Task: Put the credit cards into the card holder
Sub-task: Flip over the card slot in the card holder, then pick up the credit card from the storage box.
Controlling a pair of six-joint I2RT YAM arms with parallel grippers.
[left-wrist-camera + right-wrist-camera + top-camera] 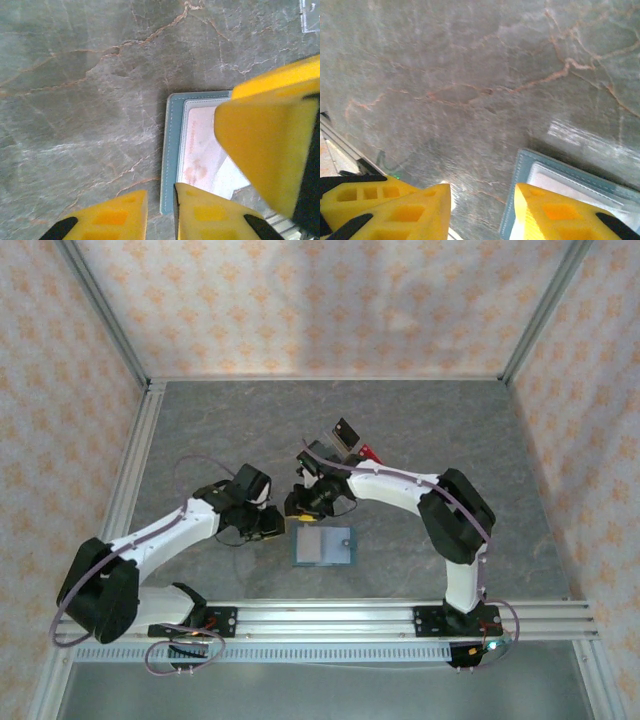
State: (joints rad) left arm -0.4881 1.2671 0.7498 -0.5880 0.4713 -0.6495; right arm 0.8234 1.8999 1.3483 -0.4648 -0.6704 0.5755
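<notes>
Card holder [323, 546] is being shown open, flat on the table [200, 430], with bare marble wide to the left and beyond. Left gripper [160, 195] is being held slightly parted (nothing pinched) beside its left edge. Right gripper [482, 192] is being held partly open near its far-left corner. Black card [347, 430] and red card [371, 452] are being seen farther back.

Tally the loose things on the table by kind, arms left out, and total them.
Credit cards: 2, a black card and a red card
Card holder: 1
Clear rack: 1
Total: 4
</notes>
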